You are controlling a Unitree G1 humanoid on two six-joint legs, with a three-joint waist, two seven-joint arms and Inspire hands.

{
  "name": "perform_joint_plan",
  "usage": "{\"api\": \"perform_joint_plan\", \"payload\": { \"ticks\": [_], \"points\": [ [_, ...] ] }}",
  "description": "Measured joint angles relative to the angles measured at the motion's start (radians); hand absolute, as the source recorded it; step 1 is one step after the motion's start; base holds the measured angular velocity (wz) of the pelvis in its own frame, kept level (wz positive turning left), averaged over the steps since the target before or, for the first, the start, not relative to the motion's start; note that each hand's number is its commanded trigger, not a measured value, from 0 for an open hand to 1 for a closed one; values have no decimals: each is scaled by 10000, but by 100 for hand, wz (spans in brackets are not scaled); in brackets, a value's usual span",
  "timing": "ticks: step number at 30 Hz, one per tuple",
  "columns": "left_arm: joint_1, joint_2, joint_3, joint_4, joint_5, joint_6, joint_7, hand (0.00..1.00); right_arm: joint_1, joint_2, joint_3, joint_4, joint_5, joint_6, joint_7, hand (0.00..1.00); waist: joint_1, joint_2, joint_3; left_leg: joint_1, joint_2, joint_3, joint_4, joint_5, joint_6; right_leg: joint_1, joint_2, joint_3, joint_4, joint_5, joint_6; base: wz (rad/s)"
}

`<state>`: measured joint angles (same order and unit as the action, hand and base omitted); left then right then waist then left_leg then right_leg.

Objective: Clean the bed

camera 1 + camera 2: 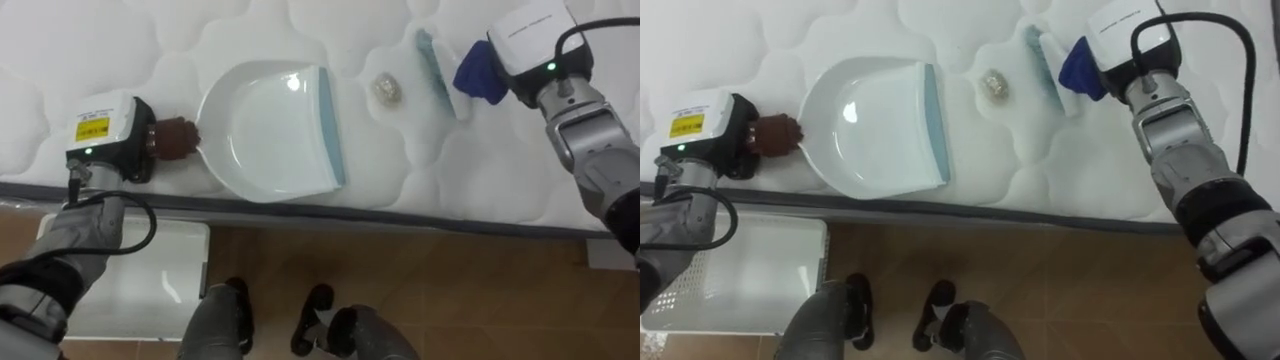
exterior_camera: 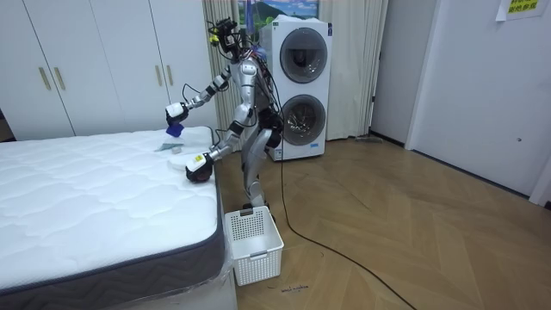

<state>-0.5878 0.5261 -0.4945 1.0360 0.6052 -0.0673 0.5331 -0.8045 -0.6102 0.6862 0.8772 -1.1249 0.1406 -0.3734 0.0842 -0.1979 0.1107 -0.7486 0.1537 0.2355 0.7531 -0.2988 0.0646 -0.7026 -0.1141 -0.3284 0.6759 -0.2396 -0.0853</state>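
Note:
A white dustpan [image 1: 270,130] with a pale blue lip lies flat on the white quilted mattress [image 1: 90,40], near its front edge. My left hand [image 1: 145,152] is shut on its handle [image 1: 177,138], at the pan's left. Just right of the lip sits a small crumpled paper ball [image 1: 386,90]. Beyond the ball a pale blue brush [image 1: 436,70] rests bristles-down on the mattress. My right hand [image 1: 512,72] is shut on its handle. The room view has me standing at the bed's side, both arms reaching over it.
The mattress's dark grey edge band [image 1: 400,215] runs across in front of me. A white slatted basket [image 2: 254,245] stands on the wooden floor by my left foot. Stacked washing machines [image 2: 301,86] are behind me, and white wardrobes [image 2: 103,69] line the wall.

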Motion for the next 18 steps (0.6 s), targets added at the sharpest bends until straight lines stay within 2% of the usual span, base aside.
{"api": "perform_joint_plan", "payload": {
  "ticks": [5,18],
  "points": [
    [-29,83,12,-61,432,-56,1,100,18,6,17,-714,225,-81,547,100,55,1,-1,-63,91,-40,19,7,-17,35,108,-61,-165,86,-20,0],
    [22,143,23,-84,1084,-58,46,100,194,155,-15,-1925,1467,-111,1532,100,118,46,-23,92,110,1,-17,25,-44,104,104,-62,-140,105,-49,-1]
  ]
}}
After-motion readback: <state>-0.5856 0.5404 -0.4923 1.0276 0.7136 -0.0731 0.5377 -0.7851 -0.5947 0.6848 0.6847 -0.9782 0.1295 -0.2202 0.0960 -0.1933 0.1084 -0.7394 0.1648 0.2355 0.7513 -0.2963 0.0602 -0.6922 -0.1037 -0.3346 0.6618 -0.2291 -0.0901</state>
